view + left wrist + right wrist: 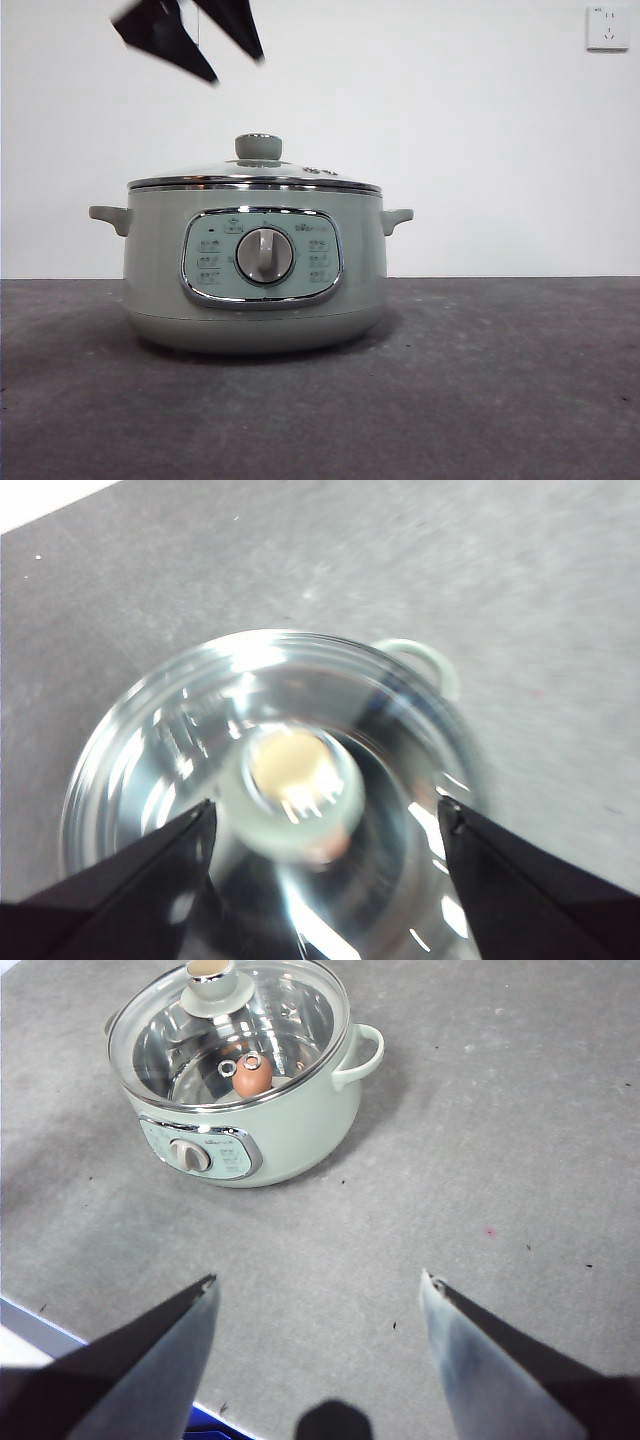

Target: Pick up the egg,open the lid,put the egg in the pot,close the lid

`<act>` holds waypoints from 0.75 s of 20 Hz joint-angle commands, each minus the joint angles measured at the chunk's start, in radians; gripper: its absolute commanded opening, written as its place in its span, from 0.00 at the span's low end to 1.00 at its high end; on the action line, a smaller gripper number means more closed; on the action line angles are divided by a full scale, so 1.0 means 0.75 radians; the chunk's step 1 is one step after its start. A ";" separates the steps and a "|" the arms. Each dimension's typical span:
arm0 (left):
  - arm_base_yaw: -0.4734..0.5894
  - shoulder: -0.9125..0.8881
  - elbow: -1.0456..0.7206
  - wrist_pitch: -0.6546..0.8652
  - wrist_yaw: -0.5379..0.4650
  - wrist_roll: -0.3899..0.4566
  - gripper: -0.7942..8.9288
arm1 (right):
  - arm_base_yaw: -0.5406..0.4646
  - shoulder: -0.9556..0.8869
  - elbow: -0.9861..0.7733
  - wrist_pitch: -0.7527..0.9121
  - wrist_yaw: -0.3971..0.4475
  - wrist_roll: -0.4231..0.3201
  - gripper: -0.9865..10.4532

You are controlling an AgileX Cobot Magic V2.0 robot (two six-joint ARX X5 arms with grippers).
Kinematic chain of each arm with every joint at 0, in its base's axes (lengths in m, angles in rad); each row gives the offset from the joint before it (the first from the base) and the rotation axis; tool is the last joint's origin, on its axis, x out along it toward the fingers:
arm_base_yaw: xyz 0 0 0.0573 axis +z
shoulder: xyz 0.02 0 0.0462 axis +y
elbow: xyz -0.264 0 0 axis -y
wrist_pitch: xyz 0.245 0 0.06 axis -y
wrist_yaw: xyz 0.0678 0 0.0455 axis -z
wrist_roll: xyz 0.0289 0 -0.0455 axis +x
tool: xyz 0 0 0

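The egg (253, 1076) lay inside the pot (290, 1140) under the seated lid (228, 1035); every step looked done. The left gripper (325, 815) hung spread and empty above the knob at twelve o'clock; the right gripper (318, 1285) waited wide open, holding nothing.

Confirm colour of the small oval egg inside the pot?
Reddish-brown egg, seen best through the glass lid in the right wrist view.

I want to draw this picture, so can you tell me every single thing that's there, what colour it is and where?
pot: one, pale green, on the grey table.
lid: one, clear glass, green knob, closed on the pot.
egg: one, reddish-brown, inside the pot.
table: one, grey.
wall socket: one, white, on the wall.
left gripper: one, black, open above the lid's knob.
right gripper: one, black, open, back from the pot.
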 commanded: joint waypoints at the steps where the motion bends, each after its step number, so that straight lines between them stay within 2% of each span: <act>1: 0.001 -0.123 0.005 -0.128 0.008 -0.019 0.47 | 0.002 -0.002 -0.011 -0.001 -0.005 0.014 0.39; 3: -0.005 -0.254 0.005 -0.279 0.036 -0.028 0.47 | 0.002 -0.002 -0.011 -0.004 -0.006 0.013 0.39; 6: -0.005 -0.414 0.005 -0.443 0.149 -0.051 0.47 | 0.002 -0.002 -0.011 -0.012 -0.006 0.011 0.39; 13: -0.005 -0.588 0.005 -0.634 0.170 -0.068 0.46 | 0.002 -0.002 -0.011 -0.087 -0.006 0.009 0.38; 14: -0.005 -0.589 0.004 -0.657 0.174 -0.068 0.42 | 0.002 -0.002 -0.011 -0.089 -0.006 0.010 0.37; 15: -0.005 -0.588 0.005 -0.676 0.174 -0.068 0.32 | 0.002 -0.001 -0.011 -0.092 -0.006 0.009 0.28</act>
